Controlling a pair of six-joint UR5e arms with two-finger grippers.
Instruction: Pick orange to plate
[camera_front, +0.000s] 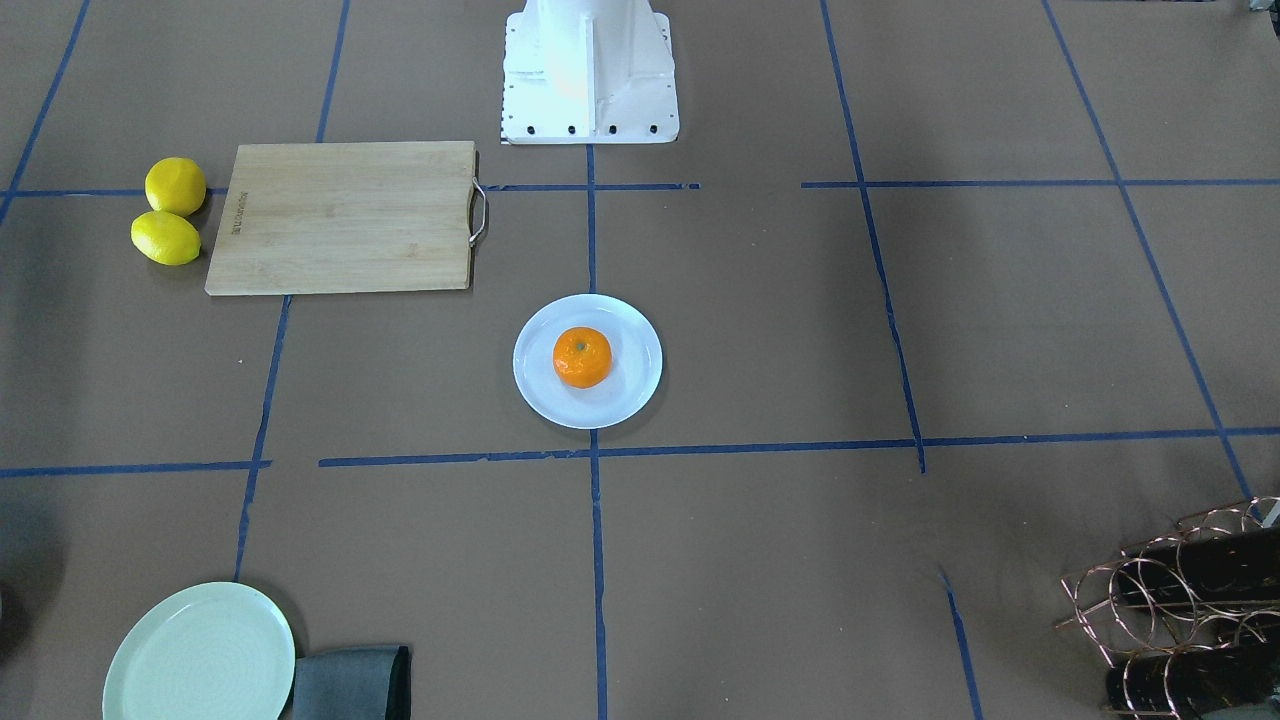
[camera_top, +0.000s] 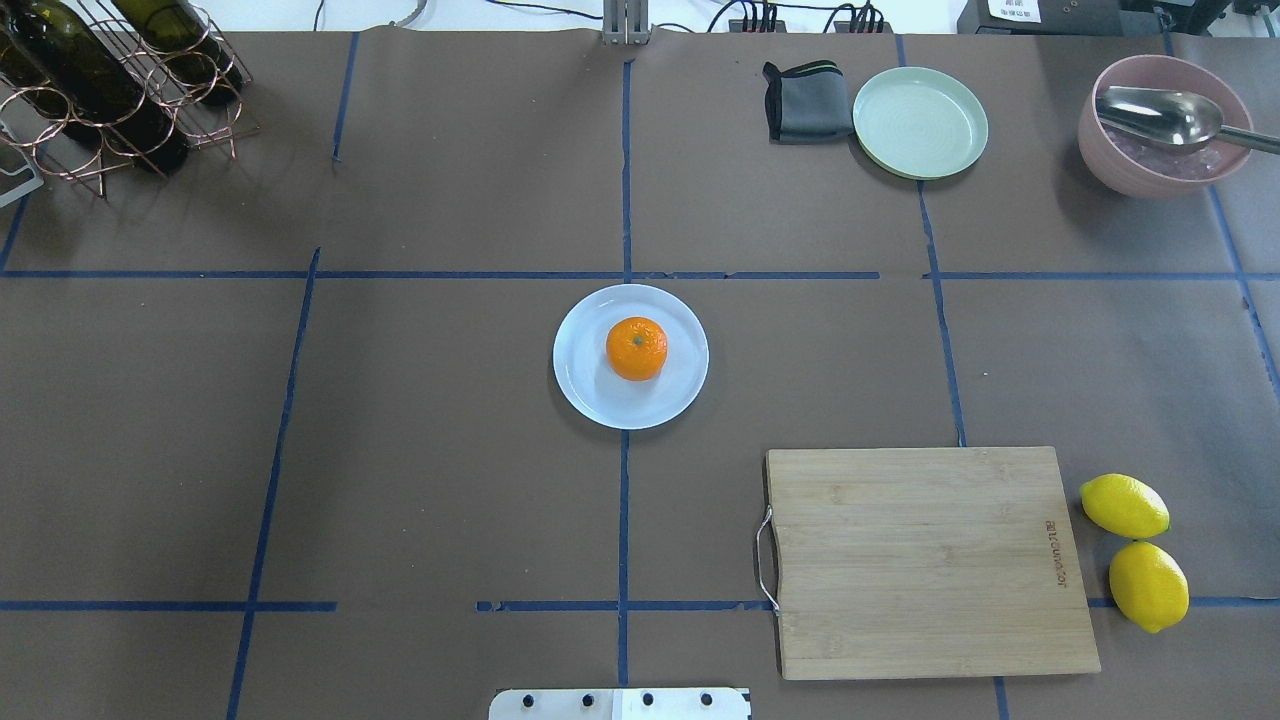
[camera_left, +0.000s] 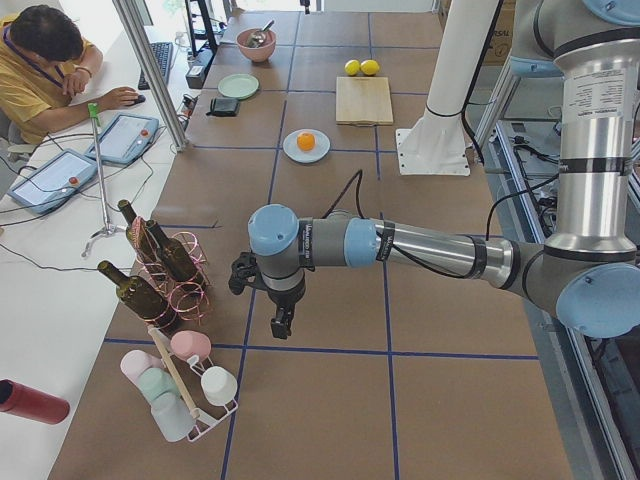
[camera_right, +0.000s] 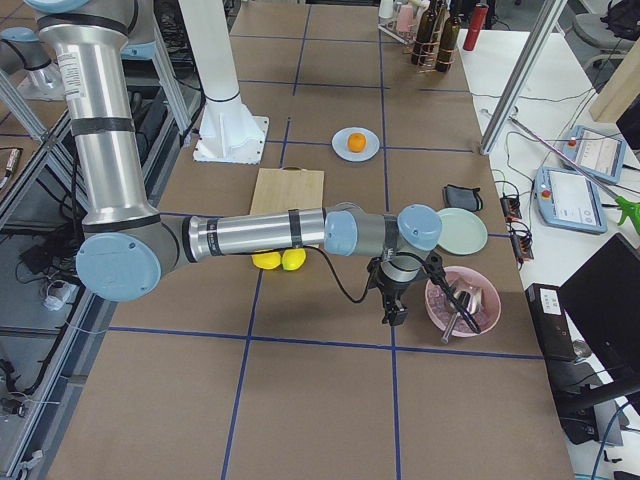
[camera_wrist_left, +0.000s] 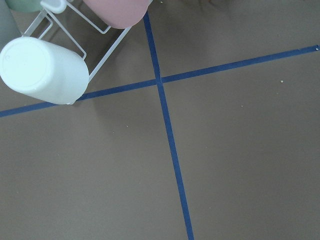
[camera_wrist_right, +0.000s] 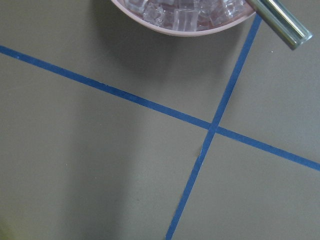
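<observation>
The brown table (camera_top: 400, 450) bears the plate (camera_top: 590, 392), a cutting board (camera_top: 925, 560), two lemons (camera_top: 1124, 505) and a green plate (camera_top: 920, 122).

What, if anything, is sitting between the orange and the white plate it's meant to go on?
Nothing visible stands between them. The orange already rests on the plate, near its middle, with bare plate showing all around the fruit.

engraved mark on cutting board (camera_top: 930, 560), unreadable
</observation>
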